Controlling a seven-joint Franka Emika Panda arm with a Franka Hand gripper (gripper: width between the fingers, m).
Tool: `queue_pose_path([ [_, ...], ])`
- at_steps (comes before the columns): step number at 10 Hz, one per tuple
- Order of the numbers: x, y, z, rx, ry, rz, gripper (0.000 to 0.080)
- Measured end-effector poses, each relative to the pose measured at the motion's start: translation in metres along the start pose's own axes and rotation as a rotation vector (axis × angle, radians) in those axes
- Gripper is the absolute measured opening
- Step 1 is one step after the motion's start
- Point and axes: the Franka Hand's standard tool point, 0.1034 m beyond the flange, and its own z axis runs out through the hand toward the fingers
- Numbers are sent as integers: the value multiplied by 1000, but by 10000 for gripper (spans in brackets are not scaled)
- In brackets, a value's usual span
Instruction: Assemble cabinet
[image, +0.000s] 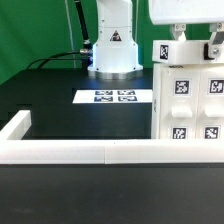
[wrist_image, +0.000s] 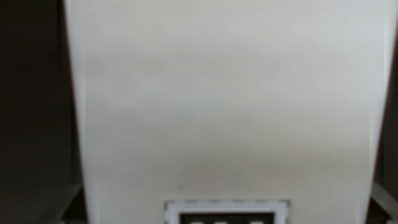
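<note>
The cabinet (image: 190, 100) is a tall white box standing upright at the exterior view's right, against the low rail. Its front shows two panels side by side, each with two tags, and there is a tag near its top. My gripper (image: 193, 42) comes down onto the cabinet's top, one finger on each side of the top part, closed against it. In the wrist view the cabinet's white face (wrist_image: 222, 100) fills nearly the whole picture, with one tag (wrist_image: 226, 212) at the edge. My gripper (wrist_image: 222, 205) straddles it, and its dark fingers (wrist_image: 64, 200) barely show at the sides.
The marker board (image: 115, 97) lies flat on the black table in front of the robot base (image: 113, 50). A low white rail (image: 60, 150) borders the table's front and the exterior view's left. Cables run behind the base before a green backdrop.
</note>
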Motion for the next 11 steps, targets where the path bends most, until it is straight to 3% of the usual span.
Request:
queue_pose_path([
  [4,-1,0,1,5,-27,246,546],
  [6,-2,0,1,5,-27,225,593],
  [7,-3,-1,-3,2,-30,182,757],
  [11,-4,-9,-30,43,-55,126,797],
])
